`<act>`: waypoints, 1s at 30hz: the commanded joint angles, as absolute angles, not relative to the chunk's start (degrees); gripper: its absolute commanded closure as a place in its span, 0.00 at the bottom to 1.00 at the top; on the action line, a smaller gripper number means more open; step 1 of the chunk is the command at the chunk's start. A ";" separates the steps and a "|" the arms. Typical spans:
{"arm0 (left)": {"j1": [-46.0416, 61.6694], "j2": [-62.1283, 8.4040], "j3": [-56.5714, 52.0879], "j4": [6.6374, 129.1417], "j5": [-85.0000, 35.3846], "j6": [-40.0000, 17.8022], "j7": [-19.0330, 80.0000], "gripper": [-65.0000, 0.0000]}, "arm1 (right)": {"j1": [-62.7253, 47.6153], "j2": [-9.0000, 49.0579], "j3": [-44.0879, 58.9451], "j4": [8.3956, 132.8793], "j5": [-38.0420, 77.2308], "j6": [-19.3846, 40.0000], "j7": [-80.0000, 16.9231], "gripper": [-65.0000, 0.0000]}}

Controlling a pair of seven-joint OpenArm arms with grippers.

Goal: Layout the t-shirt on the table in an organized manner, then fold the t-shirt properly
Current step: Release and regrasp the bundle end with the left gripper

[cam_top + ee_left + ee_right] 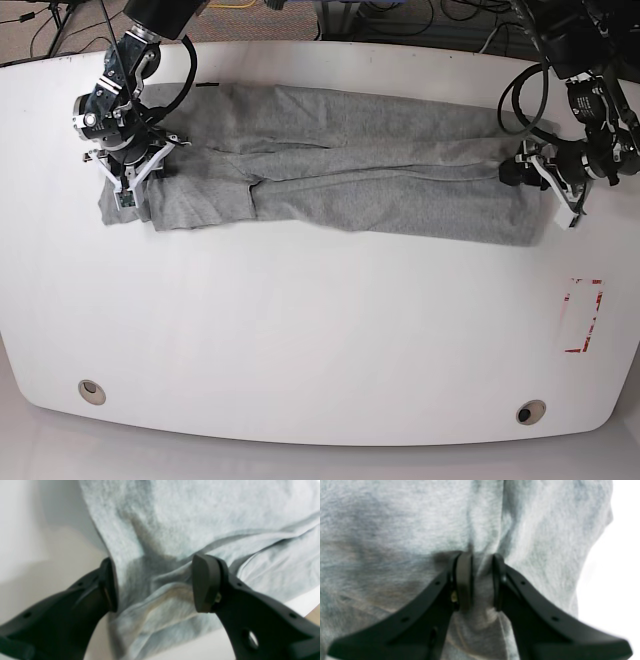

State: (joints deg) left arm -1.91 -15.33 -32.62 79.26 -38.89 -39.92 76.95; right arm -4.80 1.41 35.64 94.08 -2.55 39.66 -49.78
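Observation:
The light grey t-shirt (pixel 350 170) lies stretched in a long wrinkled band across the far half of the white table (pixel 300 320). At the band's left end in the base view, my right gripper (pixel 130 178) is shut on a bunched pinch of t-shirt (pixel 395 530) cloth, which shows squeezed between the jaws of the right gripper (pixel 481 580). At the right end, my left gripper (pixel 548 172) stands open. In the left wrist view the left gripper (pixel 155 583) straddles a folded edge of the t-shirt (pixel 187 517) without clamping it.
A red-outlined rectangle mark (pixel 583 316) sits at the table's right side. Two round grey grommet holes (pixel 91 391) (pixel 531 412) lie near the front edge. Cables hang beyond the far edge. The table edge (pixel 307 605) runs close to the left gripper.

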 commanded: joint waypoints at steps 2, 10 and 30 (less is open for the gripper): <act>-2.95 -17.71 -34.59 82.24 -39.16 -40.00 75.82 0.40 | -4.53 1.63 35.74 94.90 -2.77 40.00 -50.68 0.81; -3.03 -19.30 -34.86 80.40 -36.18 -40.00 74.42 0.40 | -4.53 1.63 35.74 94.90 -2.77 40.00 -50.68 0.81; -3.21 -17.80 -28.62 73.10 -33.98 -40.00 71.08 0.40 | -4.09 1.63 35.65 94.90 -2.77 40.00 -50.68 0.81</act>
State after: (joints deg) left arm -3.20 -18.26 -29.58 72.93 -34.83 -40.03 69.32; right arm -4.51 1.39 35.62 94.08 -2.57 39.68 -50.17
